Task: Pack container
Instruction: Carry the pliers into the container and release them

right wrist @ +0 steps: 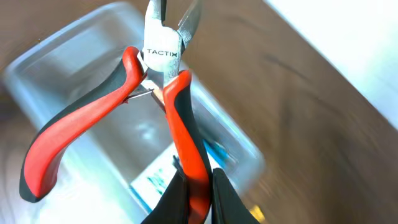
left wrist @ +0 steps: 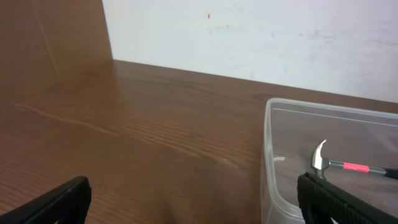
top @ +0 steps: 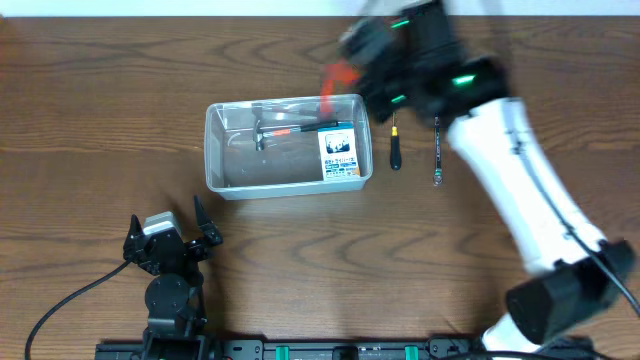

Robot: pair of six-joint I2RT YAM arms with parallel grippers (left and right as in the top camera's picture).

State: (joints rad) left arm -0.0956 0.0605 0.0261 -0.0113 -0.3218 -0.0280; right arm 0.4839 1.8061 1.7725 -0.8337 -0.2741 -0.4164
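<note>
The clear plastic container [top: 216,150] sits mid-table and holds a small hammer [top: 272,132] and a blue-and-white box [top: 340,155]. It also shows in the left wrist view [left wrist: 271,155] with the hammer [left wrist: 323,163], and blurred in the right wrist view [right wrist: 74,74]. My right gripper [right wrist: 196,193] is shut on one handle of red-and-black pliers [right wrist: 165,106], held above the container's far right corner [top: 338,80]. My left gripper [top: 170,232] is open and empty near the table's front, left of the container.
A black-handled screwdriver [top: 395,148] and a thin metal tool [top: 437,150] lie on the wood table right of the container. The white wall runs along the table's far edge.
</note>
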